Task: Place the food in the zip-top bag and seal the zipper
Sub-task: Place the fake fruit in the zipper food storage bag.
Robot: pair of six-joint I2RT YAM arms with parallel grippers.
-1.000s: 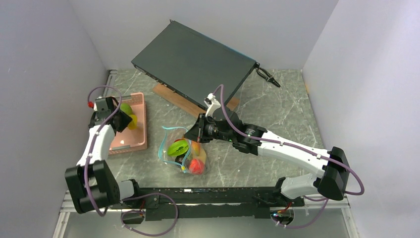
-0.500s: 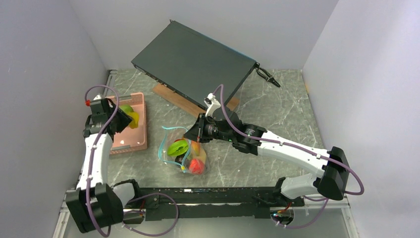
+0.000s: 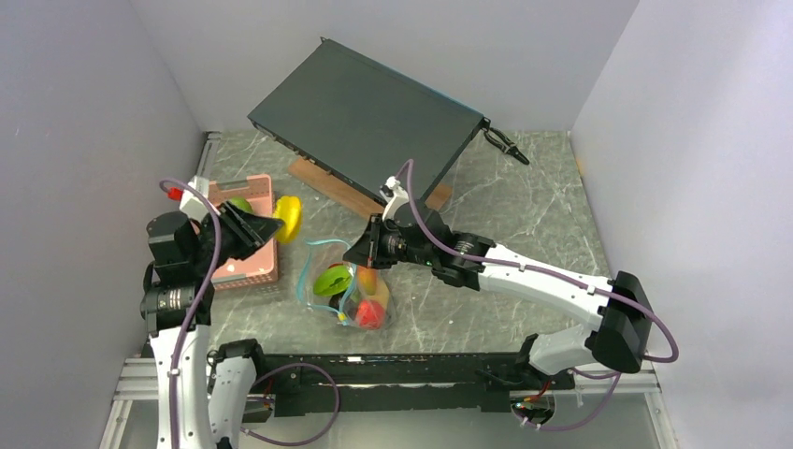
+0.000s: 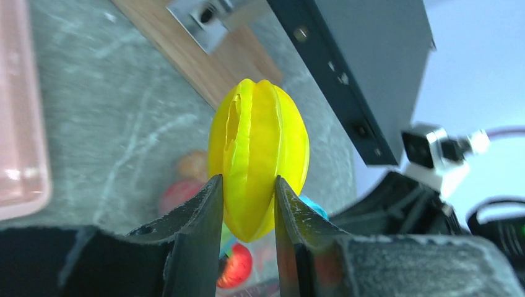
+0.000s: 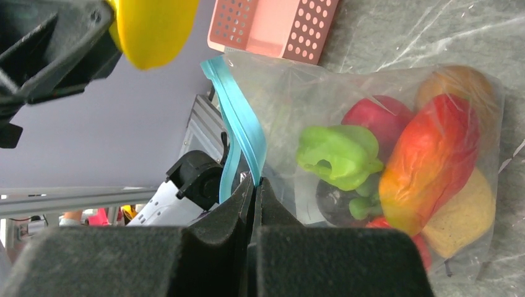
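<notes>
Lifted clear of the pink perforated plastic basket [image 3: 251,271], the left gripper [image 4: 246,185] now holds the yellow ribbed toy fruit [image 4: 258,145] clamped in its jaws past the basket's right edge, over bare grey marbled table [image 3: 524,215]. Beside it lies the clear crinkly zip-top bag [image 5: 291,93], part-filled; the right gripper [image 5: 254,185], jaws together, pinches its thin teal zipper strip [image 5: 238,127], mouth open.
</notes>
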